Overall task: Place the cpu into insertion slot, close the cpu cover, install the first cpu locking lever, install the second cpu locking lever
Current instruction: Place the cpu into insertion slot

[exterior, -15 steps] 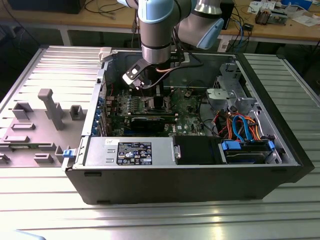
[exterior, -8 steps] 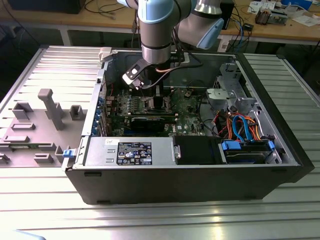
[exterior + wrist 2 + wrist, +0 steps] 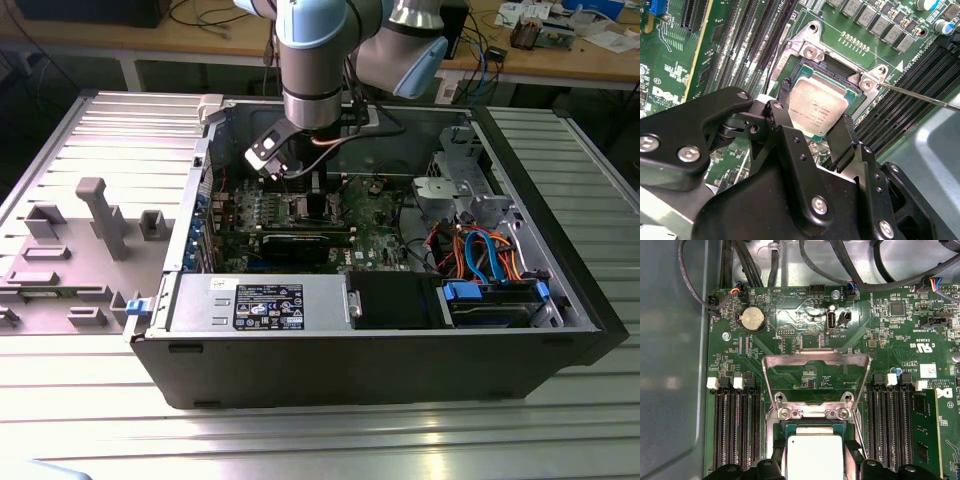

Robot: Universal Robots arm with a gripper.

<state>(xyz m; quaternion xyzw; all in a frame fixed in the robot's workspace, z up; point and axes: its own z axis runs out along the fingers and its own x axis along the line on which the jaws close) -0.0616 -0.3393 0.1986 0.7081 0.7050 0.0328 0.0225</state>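
Observation:
Both wrist views show my gripper (image 3: 816, 107) shut on the cpu (image 3: 817, 114), a small silvery square, with one black finger (image 3: 785, 95) on each of two opposite edges. I hold the cpu level, right at the insertion slot (image 3: 840, 75), whose dark rim shows around it on the green board. I cannot tell whether it is fully seated. In the first wrist view the cpu (image 3: 812, 457) lies between the fingertips of the gripper (image 3: 814, 446), and the cpu cover (image 3: 816, 359), a silvery frame, stands flipped open beyond the slot. A thin locking lever (image 3: 920, 98) sticks out beside the socket. In the exterior view the gripper (image 3: 300, 185) is low inside the open computer case.
Rows of black memory slots (image 3: 737, 425) flank the socket on both sides. A long black graphics card (image 3: 300, 240), the power supply box (image 3: 265, 305), a drive cage (image 3: 460, 175) and coloured cables (image 3: 485, 250) crowd the case. The case walls (image 3: 190, 200) close in the arm.

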